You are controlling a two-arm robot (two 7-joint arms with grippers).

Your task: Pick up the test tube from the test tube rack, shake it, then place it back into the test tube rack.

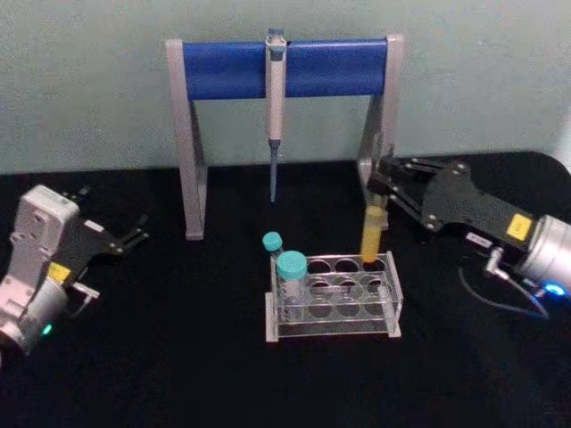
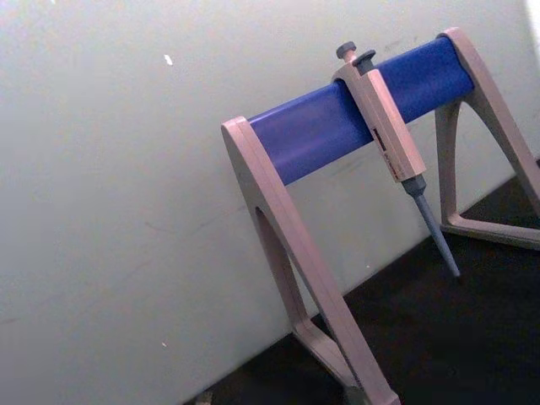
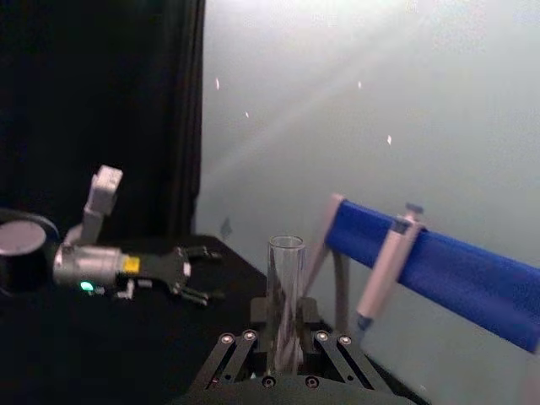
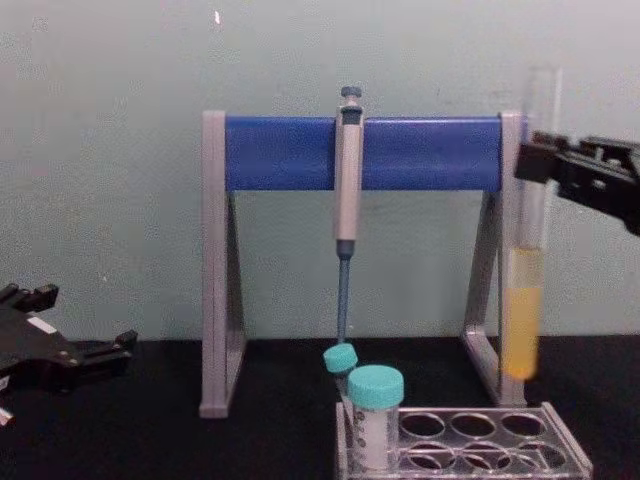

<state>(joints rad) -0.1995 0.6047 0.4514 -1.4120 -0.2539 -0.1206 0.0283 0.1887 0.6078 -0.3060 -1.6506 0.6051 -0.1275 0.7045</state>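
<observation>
The test tube is a long clear glass tube with yellow-orange liquid in its lower part. My right gripper is shut on its upper part and holds it upright. In the chest view the test tube hangs with its round bottom a little above the back right holes of the test tube rack, and the right gripper comes in from the right. The low clear test tube rack stands at the table's middle. In the right wrist view the test tube rises between the fingers. My left gripper rests open at the far left.
Two short teal-capped tubes stand in the rack's left end. Behind the rack stands a grey-and-blue pipette stand with a pipette hanging from its bar. The stand's right leg is close behind the held tube. The table is black.
</observation>
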